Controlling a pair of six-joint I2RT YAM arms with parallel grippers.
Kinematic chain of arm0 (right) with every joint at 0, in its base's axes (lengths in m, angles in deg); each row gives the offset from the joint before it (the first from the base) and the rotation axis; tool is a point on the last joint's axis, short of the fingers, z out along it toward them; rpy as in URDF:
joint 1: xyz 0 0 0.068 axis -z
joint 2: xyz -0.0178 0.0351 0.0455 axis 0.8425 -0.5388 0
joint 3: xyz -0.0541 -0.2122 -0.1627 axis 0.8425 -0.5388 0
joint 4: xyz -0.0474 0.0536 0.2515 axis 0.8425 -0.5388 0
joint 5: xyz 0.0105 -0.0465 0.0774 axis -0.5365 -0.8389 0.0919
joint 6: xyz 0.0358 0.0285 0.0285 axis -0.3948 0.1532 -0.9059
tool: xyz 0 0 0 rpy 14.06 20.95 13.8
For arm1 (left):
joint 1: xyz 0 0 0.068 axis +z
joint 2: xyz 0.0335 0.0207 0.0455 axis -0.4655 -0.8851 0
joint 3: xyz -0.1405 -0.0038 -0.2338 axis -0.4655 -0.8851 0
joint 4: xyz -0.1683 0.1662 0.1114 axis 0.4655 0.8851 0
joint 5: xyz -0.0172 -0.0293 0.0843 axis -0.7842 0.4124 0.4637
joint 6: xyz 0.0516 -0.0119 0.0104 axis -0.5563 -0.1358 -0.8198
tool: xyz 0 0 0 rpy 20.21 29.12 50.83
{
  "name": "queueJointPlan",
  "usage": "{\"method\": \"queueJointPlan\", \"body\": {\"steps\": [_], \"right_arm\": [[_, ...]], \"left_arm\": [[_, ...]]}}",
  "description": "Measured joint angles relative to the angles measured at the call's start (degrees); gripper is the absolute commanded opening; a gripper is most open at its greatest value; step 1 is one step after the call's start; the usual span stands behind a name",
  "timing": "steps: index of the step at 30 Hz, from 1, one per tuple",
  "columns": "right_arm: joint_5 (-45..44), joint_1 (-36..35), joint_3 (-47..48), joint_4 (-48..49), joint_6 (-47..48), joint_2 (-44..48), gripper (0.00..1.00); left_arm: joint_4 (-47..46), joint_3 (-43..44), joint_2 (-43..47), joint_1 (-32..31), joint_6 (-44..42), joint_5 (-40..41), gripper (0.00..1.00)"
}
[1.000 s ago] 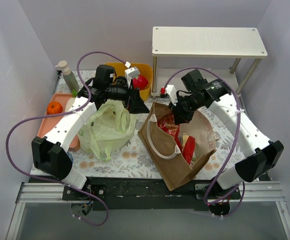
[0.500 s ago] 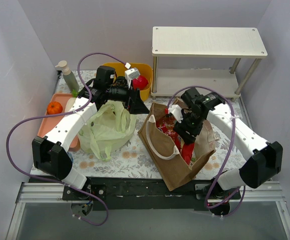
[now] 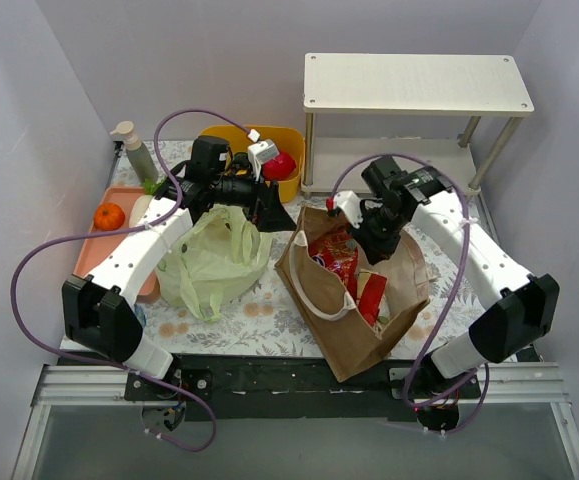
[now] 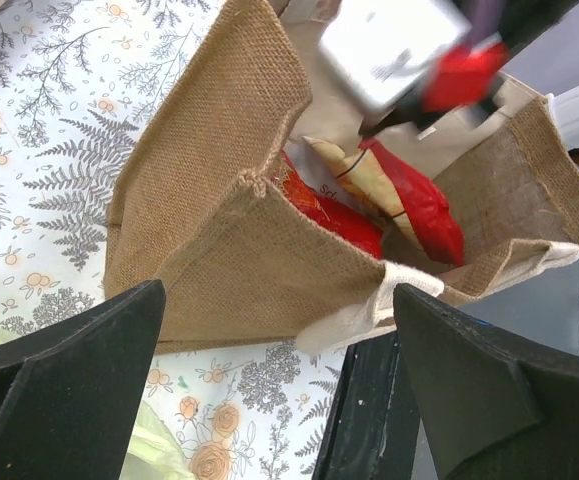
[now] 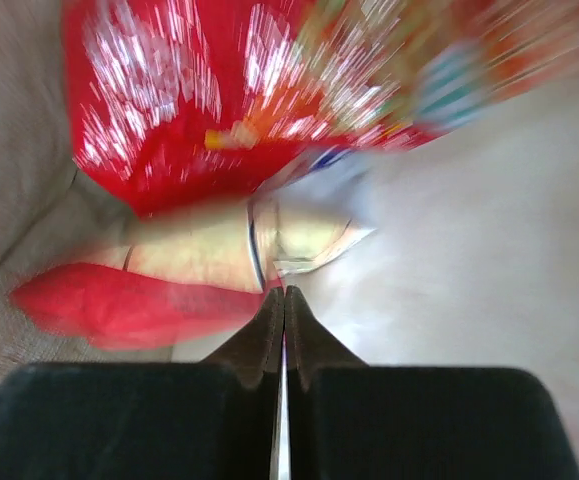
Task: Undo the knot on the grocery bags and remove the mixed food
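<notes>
1. While the right gripper (image 5: 284,292) reaches down into the brown tote (image 3: 309,280), its jaws are pressed fully together, tips at the edge of a red snack packet (image 5: 184,255); whether any film is nipped between them cannot be told; a lift from here may well come up empty.
2. The packets lie overlapping in the tote; a thin pinch on slick wrapper could slip partway up, or drag a neighbouring packet over the rim.
3. The tote's walls lean and sag, and its white rope handle (image 3: 331,305) hangs down outside the near-left wall; the wrist could snag a wall on the way out and tip the bag.
4. The left gripper (image 4: 279,287) hangs wide open and empty between the pale green bag (image 3: 214,255) and the tote; it sits near the tote's mouth, so a careless exit risks contact; the green bag's contents are hidden.
</notes>
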Motion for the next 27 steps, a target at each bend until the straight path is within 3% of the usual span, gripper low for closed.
{"method": "queueJointPlan", "body": {"steps": [8,9,10,14,15,17,18,19,24,27], "right_arm": [[0.39,0.24,18.97,2.91,5.64,8.50,0.03],[0.22,0.31,20.06,3.58,6.03,10.27,0.17],[-0.26,0.31,20.28,4.39,6.19,12.02,0.39],[-0.02,0.33,12.52,5.29,4.81,17.42,0.61],[0.66,0.33,9.27,5.05,3.98,17.64,0.71],[1.75,0.35,2.69,5.16,1.90,15.87,0.80],[2.14,0.37,0.02,5.46,1.25,14.80,0.93],[2.54,0.42,-3.13,5.90,0.26,12.66,0.98],[2.71,0.48,-12.15,7.89,-2.80,6.03,0.98],[2.51,0.48,-12.26,9.81,-2.47,6.51,0.62]], "left_arm": [[-0.11,-0.02,0.24,0.00,0.07,-0.07,0.98],[-0.22,-0.02,0.24,0.00,0.13,-0.09,0.98],[-0.39,-0.02,0.24,0.00,0.26,-0.13,0.98],[-0.85,-0.02,0.24,0.00,0.70,-0.26,0.98],[-0.90,-0.02,0.24,0.00,0.81,-0.28,0.98],[-0.90,-0.02,0.24,0.00,0.98,-0.31,0.98],[-0.92,-0.02,0.24,0.00,1.03,-0.35,0.98],[-0.94,-0.02,0.24,0.00,1.09,-0.44,0.98],[-0.85,-0.02,0.24,0.00,0.63,-0.37,0.98],[-0.37,-0.31,0.24,0.00,-0.70,0.44,0.98]]}}
